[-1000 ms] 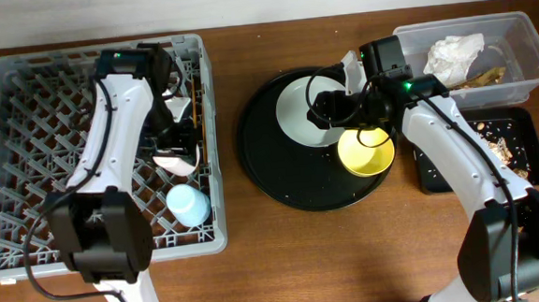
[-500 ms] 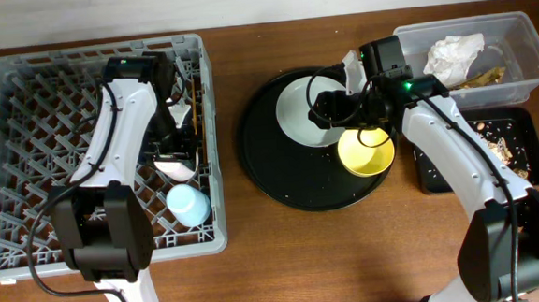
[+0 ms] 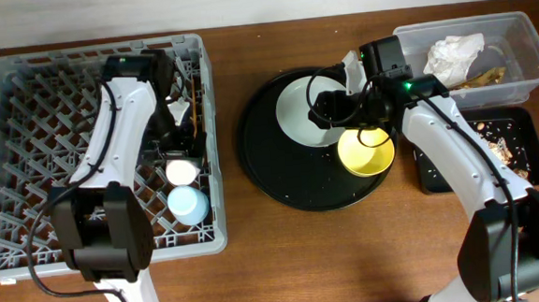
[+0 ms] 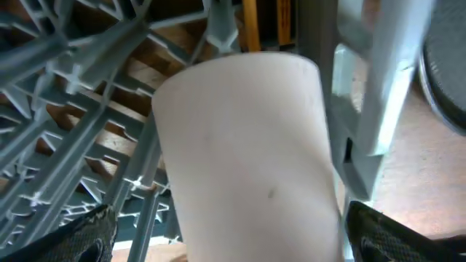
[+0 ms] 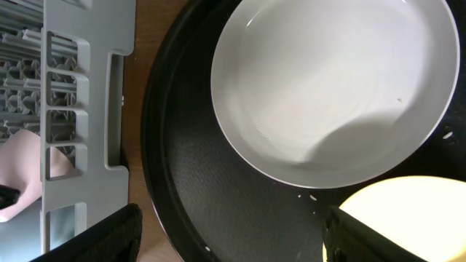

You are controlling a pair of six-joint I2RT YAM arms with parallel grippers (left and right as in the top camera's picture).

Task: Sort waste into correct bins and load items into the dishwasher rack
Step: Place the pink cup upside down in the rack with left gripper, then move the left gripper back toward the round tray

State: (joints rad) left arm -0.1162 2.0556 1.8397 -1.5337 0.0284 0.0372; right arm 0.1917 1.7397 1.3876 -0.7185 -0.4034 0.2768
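From overhead, the dishwasher rack (image 3: 26,156) sits along the left edge of the table (image 3: 258,273). The left arm (image 3: 118,132) reaches into the rack's right side, where the pale pink cup (image 3: 181,168) stands just beside the light blue cup (image 3: 189,205). The right arm (image 3: 448,149) hangs over the white plate (image 3: 295,107) on the round black tray (image 3: 280,174) mid-table, with the yellow bowl (image 3: 365,154) alongside. The napkin (image 3: 453,55) lies in the clear tub (image 3: 529,32) at the far right corner. Left wrist: the left jaws are spread wide on either side of the pale pink cup (not touching it). Right wrist: the right jaws stand wide and empty above the white plate.
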